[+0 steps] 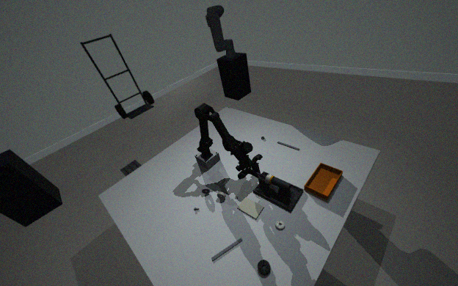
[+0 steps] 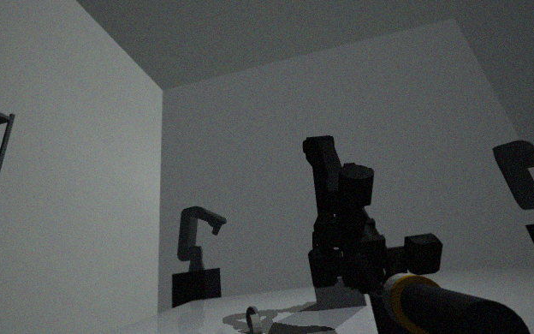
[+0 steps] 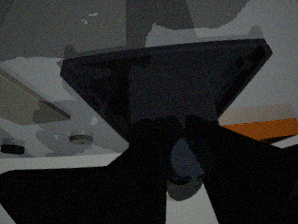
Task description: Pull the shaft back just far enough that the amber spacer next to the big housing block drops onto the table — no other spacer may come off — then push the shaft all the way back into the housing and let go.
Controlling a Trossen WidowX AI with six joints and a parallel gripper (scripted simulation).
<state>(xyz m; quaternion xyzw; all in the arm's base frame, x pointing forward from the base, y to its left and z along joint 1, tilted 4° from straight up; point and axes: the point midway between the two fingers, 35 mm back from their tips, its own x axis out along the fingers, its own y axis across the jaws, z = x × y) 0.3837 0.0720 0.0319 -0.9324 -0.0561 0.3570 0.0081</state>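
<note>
My gripper (image 1: 257, 174) (image 3: 174, 123) is shut on the shaft (image 3: 186, 159), with its fingers on either side of the shaft's near part. The shaft runs into the black housing (image 1: 281, 184) (image 2: 459, 306) on its dark base. The amber spacer (image 1: 270, 179) (image 2: 420, 280) is a ring around the shaft, against the housing. A whitish spacer (image 1: 267, 177) sits beside it on the gripper side. Any spacers nearer the fingers are too dark to tell apart. In the wrist view the fingers hide most of the shaft.
An orange tray (image 1: 316, 193) (image 3: 262, 129) stands beyond the base. A pale square pad (image 1: 251, 209) (image 3: 25, 102) lies beside it. A white ring (image 1: 280, 225), a black wheel (image 1: 263, 268), grey bars (image 1: 227, 249) (image 1: 288, 146) and small dark parts also lie on the table.
</note>
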